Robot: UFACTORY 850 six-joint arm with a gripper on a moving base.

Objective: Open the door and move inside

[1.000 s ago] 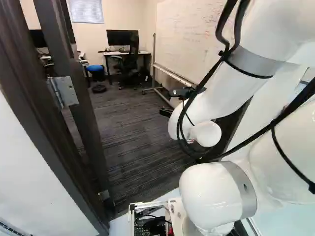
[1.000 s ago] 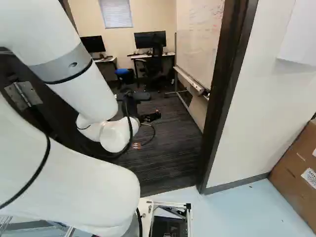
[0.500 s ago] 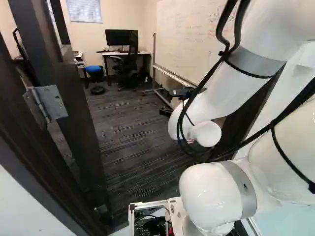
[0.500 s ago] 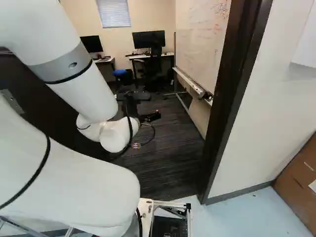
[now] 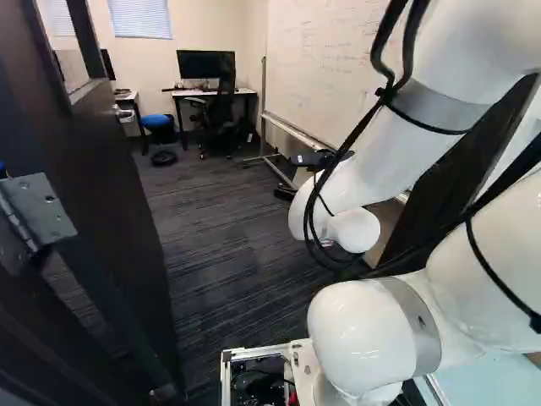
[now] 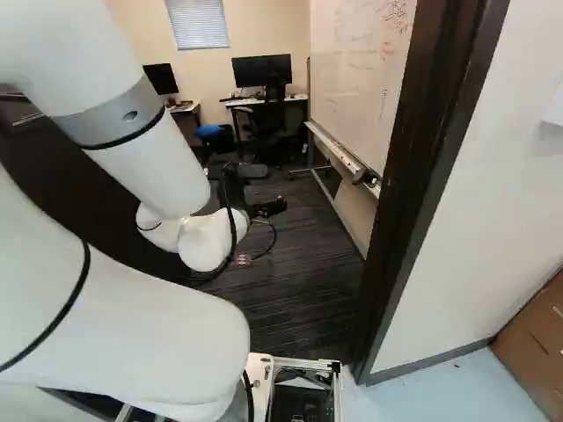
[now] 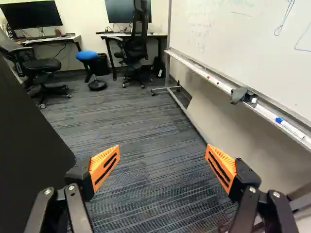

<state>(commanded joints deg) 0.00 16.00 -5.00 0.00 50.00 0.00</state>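
The door [image 5: 118, 186] is open. It stands at the left of the left base view, swung into the room, with its hinge [image 5: 42, 211] near us. So the opening part looks done, but going in looks only partly done. Our gripper [image 7: 163, 150] reaches past the door frame [image 6: 422, 202], over the dark carpet [image 7: 146, 179]. Its two fingers are wide apart and hold nothing. The front of our base [image 5: 254, 350] seems to be at the doorway, and pale floor [image 6: 440, 387] shows beside us. We think we must roll ahead until all of us is inside, without bumping the door or frame.
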